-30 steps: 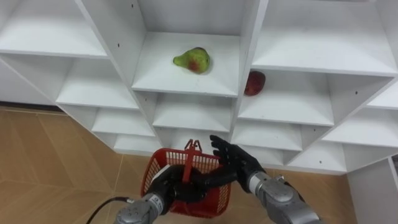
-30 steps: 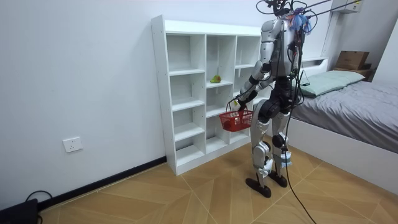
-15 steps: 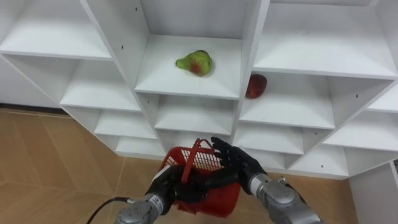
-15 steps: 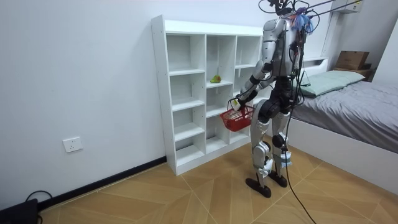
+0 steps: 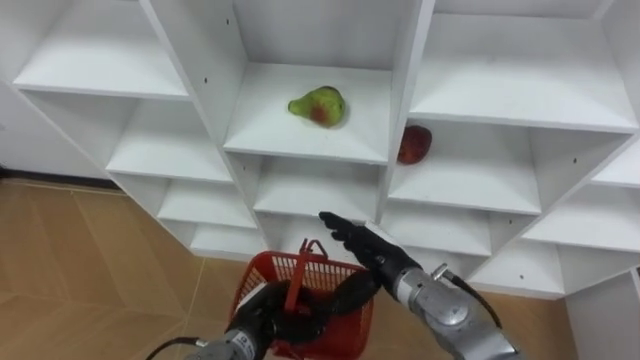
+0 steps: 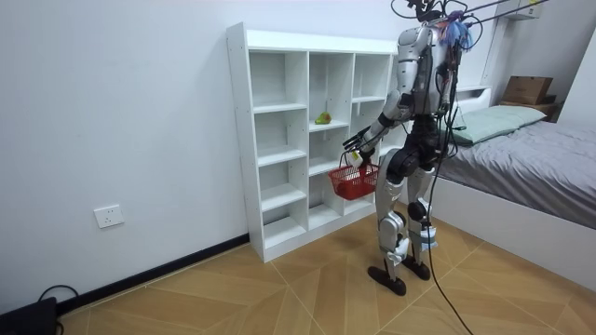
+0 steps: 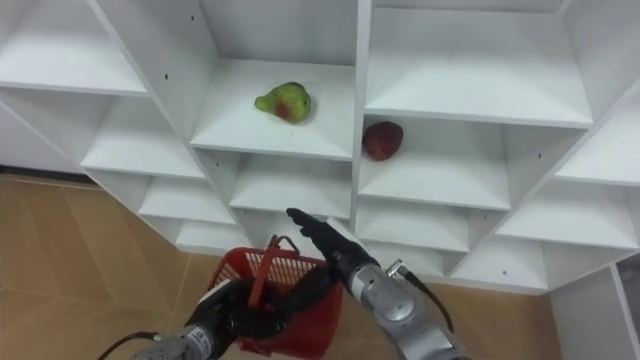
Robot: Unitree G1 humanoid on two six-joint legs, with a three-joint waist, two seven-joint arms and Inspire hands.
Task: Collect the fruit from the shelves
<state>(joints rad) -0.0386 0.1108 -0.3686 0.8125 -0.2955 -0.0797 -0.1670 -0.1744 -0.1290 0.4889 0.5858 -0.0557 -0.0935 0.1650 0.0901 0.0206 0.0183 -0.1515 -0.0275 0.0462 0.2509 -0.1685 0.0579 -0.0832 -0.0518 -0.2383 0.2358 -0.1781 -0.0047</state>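
nothing collected: pear (image 5: pixel 318 105) and apple (image 5: pixel 414 144) sit on far shelves (image 5: pixel 268 132). left hand (image 5: pixel 264 314) clasps empty-looking basket (image 5: pixel 280 266); right hand (image 5: pixel 368 249) spread.

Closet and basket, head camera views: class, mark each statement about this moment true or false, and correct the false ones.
1. The pear lies on a shelf in the closet's middle column. True.
2. The red apple shares the pear's compartment. False: it sits in the column to the right, on a lower shelf.
3. The left robot hand is shut on the handle of the red basket. True.
4. The right robot hand grips the pear. False: it is open, with its fingers stretched out above the basket, well short of both fruits.
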